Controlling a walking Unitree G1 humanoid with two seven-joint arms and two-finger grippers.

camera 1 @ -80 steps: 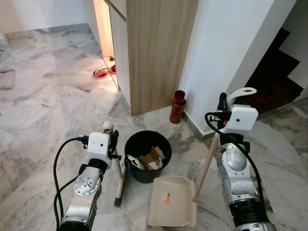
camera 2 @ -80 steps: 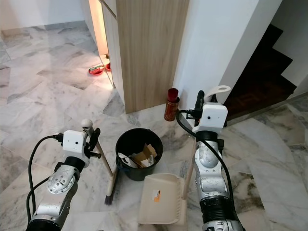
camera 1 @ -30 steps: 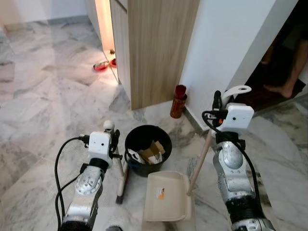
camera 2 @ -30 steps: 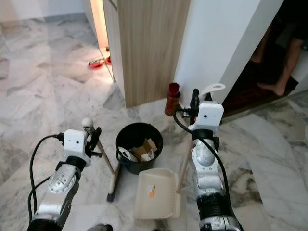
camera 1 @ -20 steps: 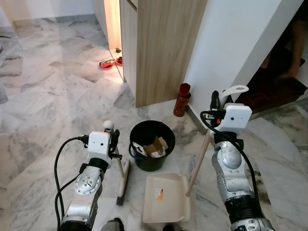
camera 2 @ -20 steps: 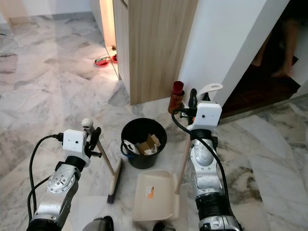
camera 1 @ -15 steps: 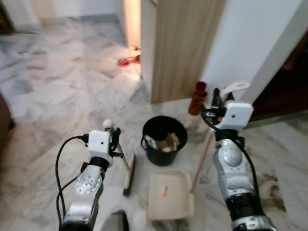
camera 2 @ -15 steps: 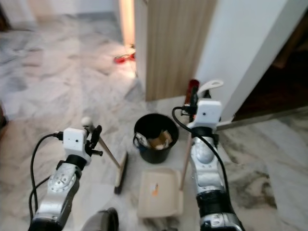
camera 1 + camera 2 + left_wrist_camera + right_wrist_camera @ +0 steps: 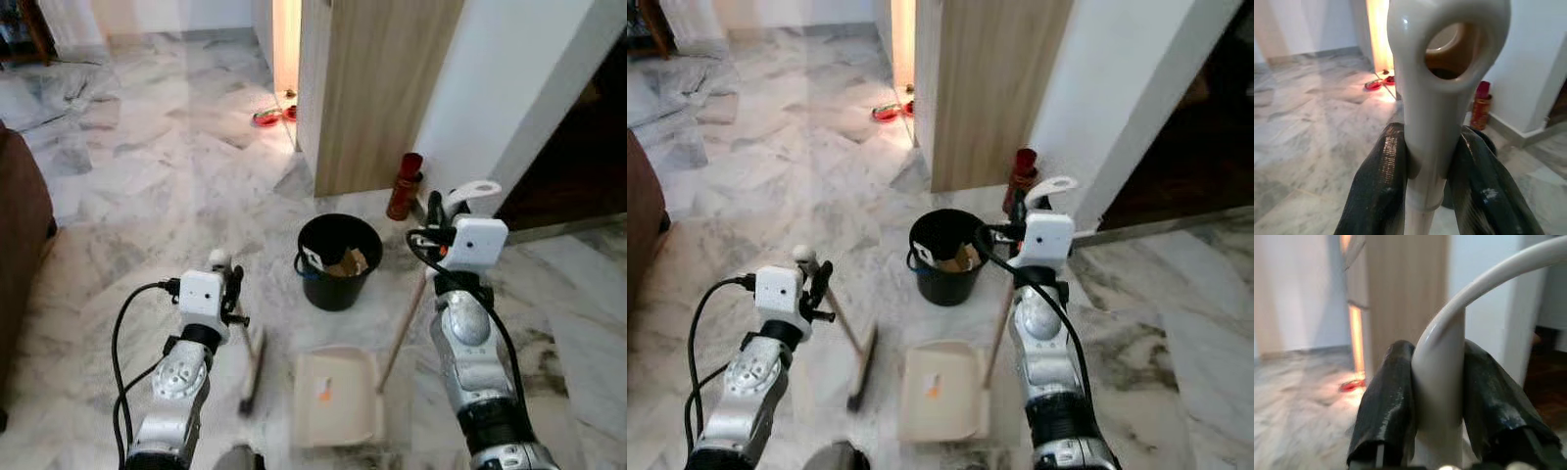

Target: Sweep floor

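Presently your left gripper (image 9: 1425, 161) clamps the broom (image 9: 251, 364), its head on the floor just left of the dustpan (image 9: 336, 397), whose handle your right gripper (image 9: 1437, 396) grips; sweep rightward toward the pan.

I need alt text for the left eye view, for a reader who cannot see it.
The left gripper holds a cream-handled broom and the right gripper a cream long-handled dustpan, both resting on the grey marble floor. Ahead stands a black bucket holding scraps, with a red canister by the white wall.
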